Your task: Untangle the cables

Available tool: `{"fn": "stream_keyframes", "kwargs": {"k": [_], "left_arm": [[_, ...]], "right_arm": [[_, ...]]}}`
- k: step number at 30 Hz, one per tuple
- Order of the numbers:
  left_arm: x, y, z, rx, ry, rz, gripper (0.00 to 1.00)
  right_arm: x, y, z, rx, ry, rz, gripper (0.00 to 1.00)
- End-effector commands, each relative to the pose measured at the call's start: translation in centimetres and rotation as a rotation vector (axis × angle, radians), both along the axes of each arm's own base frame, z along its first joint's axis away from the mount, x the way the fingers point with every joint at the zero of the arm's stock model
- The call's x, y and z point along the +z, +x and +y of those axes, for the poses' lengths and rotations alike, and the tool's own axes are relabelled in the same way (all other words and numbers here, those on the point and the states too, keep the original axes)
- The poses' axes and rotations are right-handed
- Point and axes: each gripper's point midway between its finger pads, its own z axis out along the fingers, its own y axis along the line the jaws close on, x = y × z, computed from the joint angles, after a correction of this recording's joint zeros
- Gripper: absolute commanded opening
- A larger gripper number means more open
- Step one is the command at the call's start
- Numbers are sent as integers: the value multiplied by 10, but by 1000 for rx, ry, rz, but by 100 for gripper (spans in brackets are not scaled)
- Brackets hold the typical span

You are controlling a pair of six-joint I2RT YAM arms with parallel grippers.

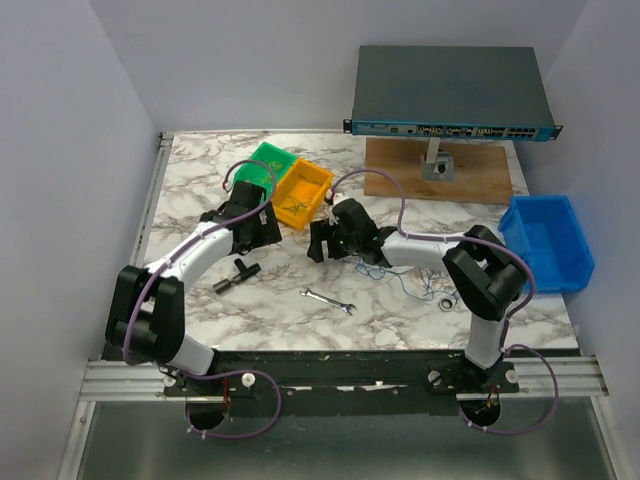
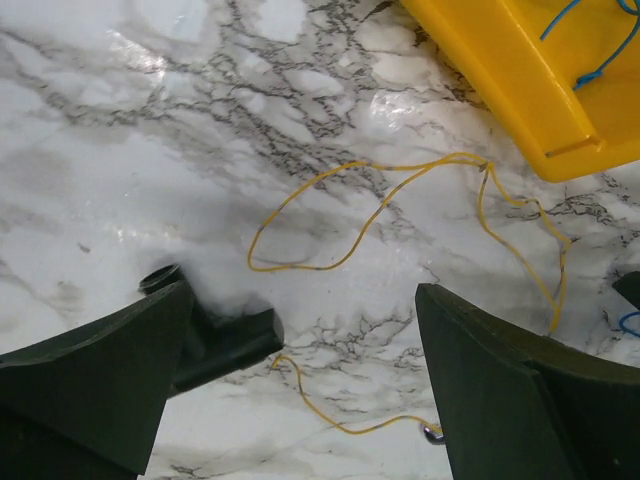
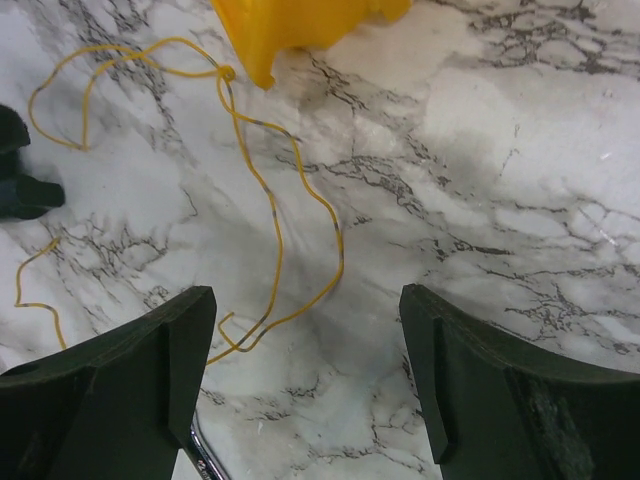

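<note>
The left gripper [image 2: 305, 292] hung wide open and empty. The yellow cable [image 2: 285, 267] lay slack on the tabletop [image 2: 120, 150] between and just ahead of its fingers. The right gripper [image 3: 308, 295] was open and empty too, with that cable running ahead to the yellow bin [image 3: 290, 30].

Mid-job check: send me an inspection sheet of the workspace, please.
Surface: white marble-pattern tabletop, no spills seen.
Job's things: thin yellow wire lying in loose loops beside the yellow plastic bin; thin blue wires on the marble by the right arm; more blue wire inside that bin.
Clutter: small silver wrench, black T-shaped fitting, green plastic bin, small metal ring.
Grippers: left gripper, jaws open, holding nothing; right gripper, the same.
Cables: thick purple arm cables, no snag seen.
Surroundings: blue plastic bin, dark network switch on a wooden board, white walls.
</note>
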Motion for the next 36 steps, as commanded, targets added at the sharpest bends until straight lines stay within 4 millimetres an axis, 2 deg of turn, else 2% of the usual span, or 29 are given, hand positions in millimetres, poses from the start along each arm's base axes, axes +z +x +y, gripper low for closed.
{"fn": "stream_keyframes", "kwargs": {"k": [1, 5, 9, 18, 23, 26, 28, 33, 35, 36], "left_arm": [[-11, 18, -17, -137, 11, 66, 95], [-24, 20, -21, -176, 19, 121, 92], [-34, 22, -20, -191, 47, 164, 87], [-30, 38, -26, -253, 53, 202, 61], [-28, 47, -30, -281, 52, 221, 42], [-28, 51, -30, -293, 54, 230, 35], [-27, 53, -31, -302, 58, 236, 33], [-26, 58, -27, -297, 61, 243, 29], [-25, 58, -24, -287, 59, 235, 36], [-24, 57, -21, -283, 63, 229, 43]], "right_arm": [[-17, -9, 1, -18, -30, 90, 82], [-23, -9, 6, -24, -15, 127, 80], [-31, -12, 15, -6, 3, 167, 73], [-40, -12, 24, -12, 25, 209, 51], [-41, -11, 36, -5, 54, 231, 42], [-44, -10, 43, -5, 66, 240, 36], [-45, -8, 48, -8, 76, 245, 32], [-40, -3, 52, -20, 95, 235, 6], [-35, -1, 52, -27, 98, 222, 1], [-33, -1, 51, -30, 99, 217, 1]]}}
